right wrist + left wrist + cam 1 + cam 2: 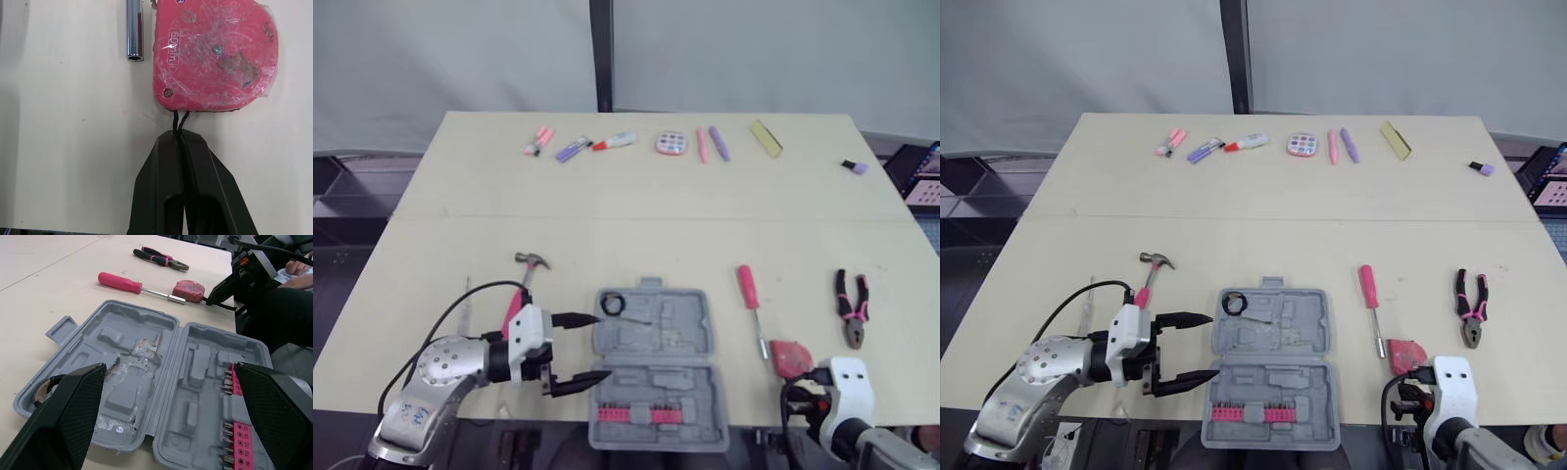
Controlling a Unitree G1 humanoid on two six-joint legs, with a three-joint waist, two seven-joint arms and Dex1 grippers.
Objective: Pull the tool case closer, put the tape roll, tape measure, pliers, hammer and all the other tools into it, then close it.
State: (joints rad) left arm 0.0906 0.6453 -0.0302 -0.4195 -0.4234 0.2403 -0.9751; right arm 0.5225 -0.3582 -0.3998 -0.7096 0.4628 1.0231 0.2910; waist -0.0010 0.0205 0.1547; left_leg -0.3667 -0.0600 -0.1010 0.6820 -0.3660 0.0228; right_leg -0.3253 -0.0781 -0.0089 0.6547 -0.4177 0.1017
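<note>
The grey tool case (656, 338) lies open near the table's front edge, with a row of pink bits (636, 415) in its near half and the tape roll (612, 305) in its far left corner. My left gripper (601, 347) is open at the case's left side, its fingers (73, 416) spread before it. A hammer (530, 272) lies behind that arm. Right of the case are a pink screwdriver (750, 299), the red tape measure (215, 54) and the pliers (852, 305). My right gripper (179, 139) is shut on the tape measure's black cord (178, 120).
Along the table's far edge lie markers (574, 148), a round pink palette (672, 143), two pens (710, 144), a yellow block (766, 137) and a small purple item (855, 167). The case's near half reaches the front edge.
</note>
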